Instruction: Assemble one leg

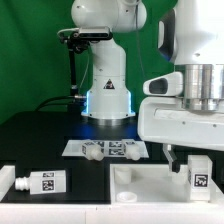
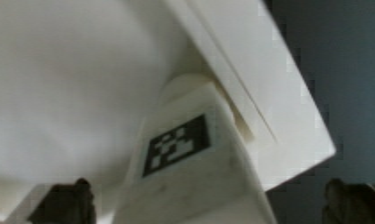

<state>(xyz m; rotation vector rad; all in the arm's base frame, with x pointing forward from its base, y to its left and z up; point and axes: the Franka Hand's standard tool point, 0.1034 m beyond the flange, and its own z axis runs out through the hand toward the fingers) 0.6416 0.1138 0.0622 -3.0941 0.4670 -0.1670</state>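
A white leg [image 1: 198, 178] with a black-and-white tag stands upright at a corner of the wide white tray-like board [image 1: 140, 186], at the exterior view's lower right. My gripper [image 1: 193, 164] hangs over it, one finger on each side. In the wrist view the leg [image 2: 198, 165] sits between my dark fingertips [image 2: 67, 202], with a gap on at least one side. The gripper [image 2: 209, 206] is open. The board [image 2: 77, 80] fills most of that view. A second leg [image 1: 40, 183] lies on its side at the lower left.
The marker board [image 1: 105, 148] lies on the black table in front of the robot's base [image 1: 108, 100], with small white parts on it. A green backdrop stands behind. The arm's large white hand [image 1: 185, 110] hides the right side of the scene.
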